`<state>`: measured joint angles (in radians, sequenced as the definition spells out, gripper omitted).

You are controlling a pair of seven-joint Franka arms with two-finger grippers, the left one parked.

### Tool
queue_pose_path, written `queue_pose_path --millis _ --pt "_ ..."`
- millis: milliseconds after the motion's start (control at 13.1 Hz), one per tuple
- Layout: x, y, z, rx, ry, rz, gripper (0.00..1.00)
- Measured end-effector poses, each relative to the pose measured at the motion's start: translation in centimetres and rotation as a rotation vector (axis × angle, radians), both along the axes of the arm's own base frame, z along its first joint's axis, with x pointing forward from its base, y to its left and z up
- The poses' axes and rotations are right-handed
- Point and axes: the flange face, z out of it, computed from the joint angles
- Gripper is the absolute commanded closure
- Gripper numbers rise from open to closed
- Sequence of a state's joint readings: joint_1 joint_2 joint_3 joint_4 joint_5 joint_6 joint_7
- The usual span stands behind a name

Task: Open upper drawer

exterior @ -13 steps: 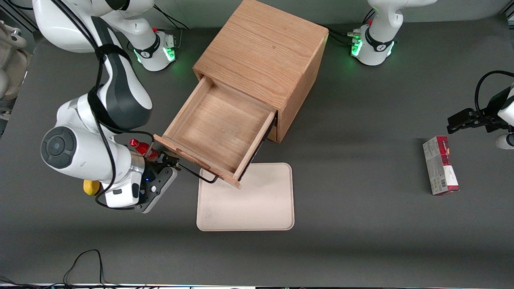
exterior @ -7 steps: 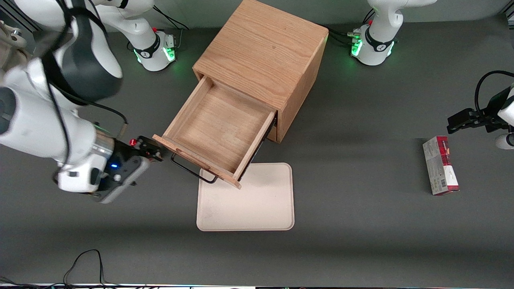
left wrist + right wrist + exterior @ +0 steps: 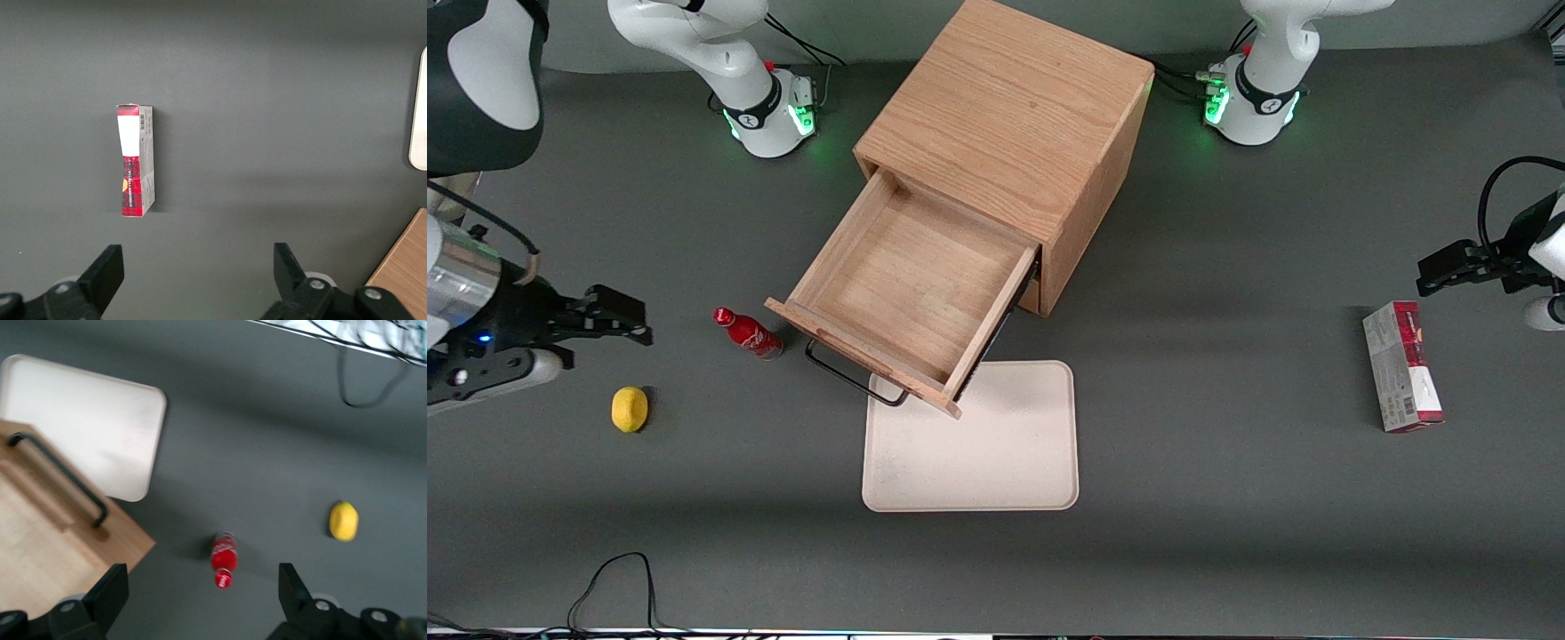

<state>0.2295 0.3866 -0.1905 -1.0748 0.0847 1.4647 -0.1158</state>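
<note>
The upper drawer (image 3: 911, 284) of the light-oak cabinet (image 3: 1009, 107) stands pulled far out and is empty inside. Its black bar handle (image 3: 852, 378) juts over the cream tray. The drawer front and handle (image 3: 63, 480) also show in the right wrist view. The lower drawer is hidden under it. My right gripper (image 3: 618, 322) is open and empty, raised at the working arm's end of the table, well away from the handle. Its two fingers (image 3: 107, 593) stand wide apart.
A red bottle (image 3: 747, 332) stands beside the drawer front, between gripper and drawer; it shows in the right wrist view (image 3: 224, 559). A yellow lemon (image 3: 630, 409) lies nearer the camera. A cream tray (image 3: 996, 453) lies before the drawer. A red carton (image 3: 1401, 364) lies toward the parked arm's end.
My right gripper has let go of the handle and pulled back and up toward the working arm's end of the table. The drawer stays open; bottle and lemon are now uncovered.
</note>
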Motion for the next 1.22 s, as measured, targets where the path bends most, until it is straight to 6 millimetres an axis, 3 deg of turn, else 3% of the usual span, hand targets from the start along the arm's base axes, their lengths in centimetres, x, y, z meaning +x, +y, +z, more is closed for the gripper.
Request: queue_pose_path --millis 306,459,765,1224 --pt "-1.5 -6.8 -1.0 -0.003 -0.016 -0.138 0.0" --pt "-3.2 -9.0 -0.9 0.02 -0.027 -0.165 0.0" --pt "-6.1 -9.6 -0.6 0.029 -0.038 -0.174 0.0" --pt "-7.6 -10.0 -0.6 -0.03 0.018 -0.17 0.0"
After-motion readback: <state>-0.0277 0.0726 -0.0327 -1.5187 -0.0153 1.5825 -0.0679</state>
